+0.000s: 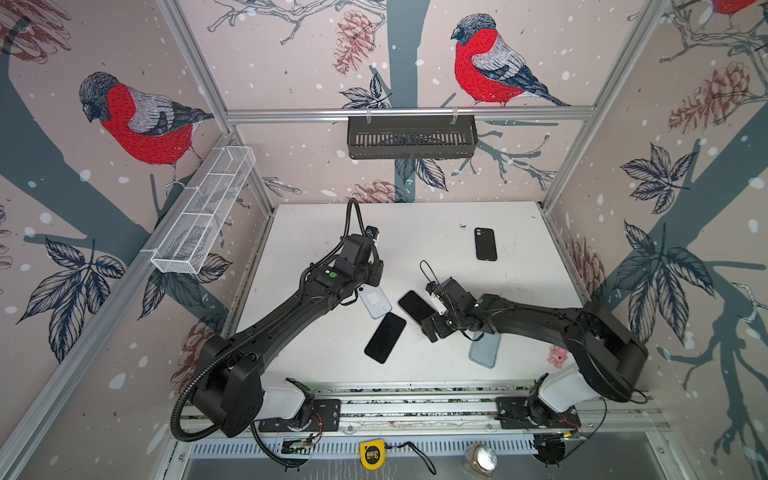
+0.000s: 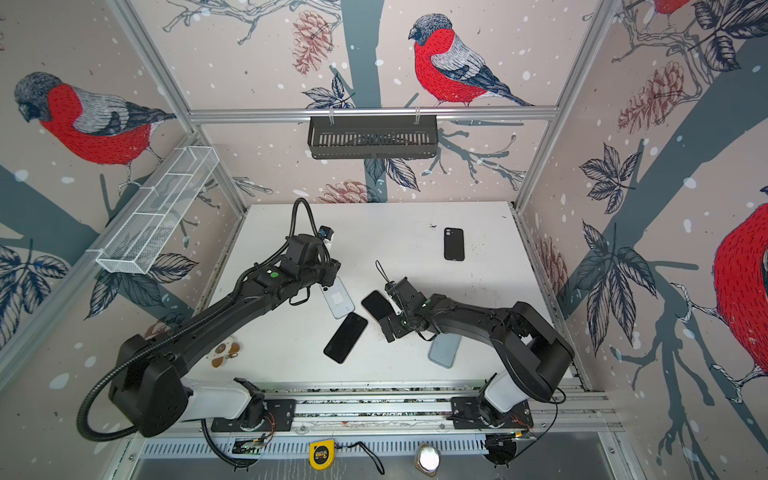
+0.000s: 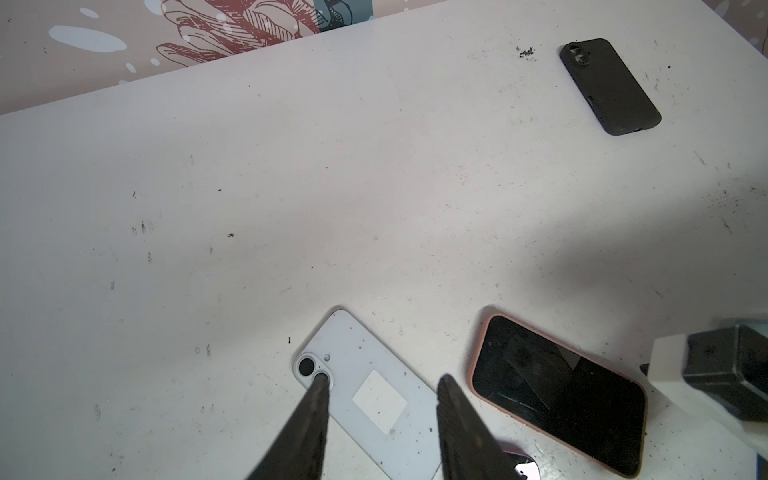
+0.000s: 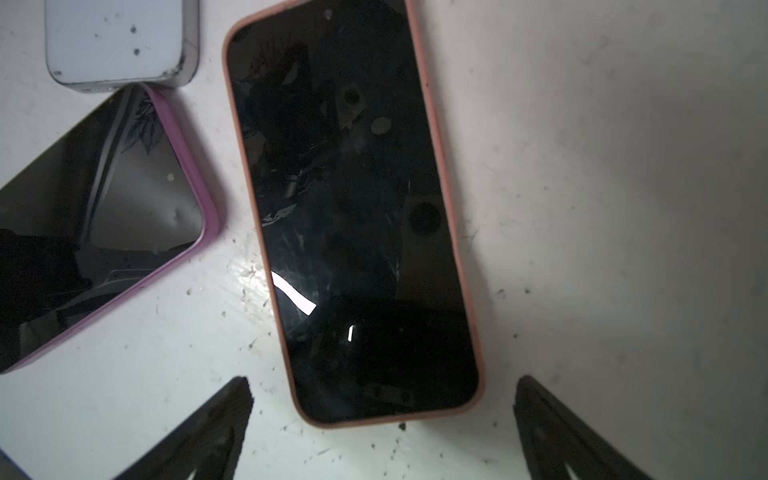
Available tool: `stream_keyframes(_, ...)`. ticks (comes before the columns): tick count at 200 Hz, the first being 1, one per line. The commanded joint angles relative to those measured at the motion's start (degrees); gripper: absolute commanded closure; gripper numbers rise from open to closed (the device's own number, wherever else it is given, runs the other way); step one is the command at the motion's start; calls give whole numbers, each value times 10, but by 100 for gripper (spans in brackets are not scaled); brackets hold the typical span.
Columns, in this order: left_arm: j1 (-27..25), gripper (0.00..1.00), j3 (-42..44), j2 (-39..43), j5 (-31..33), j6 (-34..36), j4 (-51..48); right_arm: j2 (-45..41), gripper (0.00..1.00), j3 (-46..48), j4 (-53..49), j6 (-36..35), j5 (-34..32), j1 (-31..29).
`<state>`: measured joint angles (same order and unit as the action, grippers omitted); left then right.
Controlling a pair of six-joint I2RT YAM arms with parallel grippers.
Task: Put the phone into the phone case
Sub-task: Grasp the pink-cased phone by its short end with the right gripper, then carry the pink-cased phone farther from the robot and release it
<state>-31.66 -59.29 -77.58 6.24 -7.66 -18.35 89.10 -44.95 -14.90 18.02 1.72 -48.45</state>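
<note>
From where I stand, the left gripper is out over the middle of the scuffed white table, its two dark fingers spread about halfway. Under them lies the bare white phone, flat and back up, with two camera lenses and a white square patch. In the left wrist view one fingertip sits over a lens and the other at the phone's long edge. They do not touch it, and it is not lifted.

Just in front of it, towards the arms' bases, a phone in a purple rubbery case lies screen up, its top corner just beside the white phone's lower end. Next to the right, a phone in a peach-pink case lies screen up and slanted, apart from both. The right gripper hovers over its near end with fingers flung wide, one on each side, holding nothing.

Beneath the right arm, near the table's front edge, a pale blue translucent phone case lies flat, partly hidden by the arm. Well back and to the right, a matte black phone case lies back up, well apart from the rest.
</note>
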Motion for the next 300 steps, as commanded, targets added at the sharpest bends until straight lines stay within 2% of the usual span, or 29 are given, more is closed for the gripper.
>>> stream_keyframes(1,-4,56,-5,-2,13,-2,9,22,0,-20,-47,23,-89,-24)
stream_keyframes(60,-16,55,-4,0,32,1,6,55,1,-33,-50,43,-83,-34)
stream_keyframes(113,-19,55,-4,2,36,1,3,106,1,-76,-43,6,-46,-21)
stream_keyframes(132,-22,55,-4,4,42,3,2,121,7,-89,-46,3,-38,-17)
stream_keyframes(167,-23,55,-4,8,41,3,1,119,27,-105,-44,10,-19,5)
stream_keyframes(178,-23,55,-2,10,40,3,4,117,29,-119,-49,10,-19,21)
stream_keyframes(228,-24,55,-1,14,36,1,5,152,33,-223,-75,19,-26,123)
stream_keyframes(268,-25,55,-2,18,27,0,7,256,33,-360,-113,63,-57,179)
stream_keyframes(300,-26,56,-3,20,21,-1,8,344,32,-470,-143,89,-55,188)
